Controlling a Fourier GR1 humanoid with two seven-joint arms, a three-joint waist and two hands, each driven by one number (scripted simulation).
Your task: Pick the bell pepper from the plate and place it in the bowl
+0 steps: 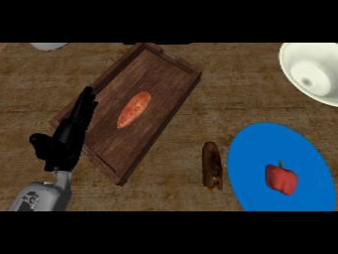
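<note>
Overhead, the red bell pepper [280, 178] lies on the blue plate [274, 141] at the lower right, well apart from the white bowl [331, 67] at the upper right. A dark vegetable [211, 166] lies just beside the plate's left rim. The left hand [62, 144], fingers straight and holding nothing, shows at the left edge of a wooden tray [160, 79] that carries an orange vegetable [133, 109].

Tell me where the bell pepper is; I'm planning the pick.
Head view, lower right: the bell pepper lies on the blue plate, right of a dark vegetable, below the white bowl.
</note>
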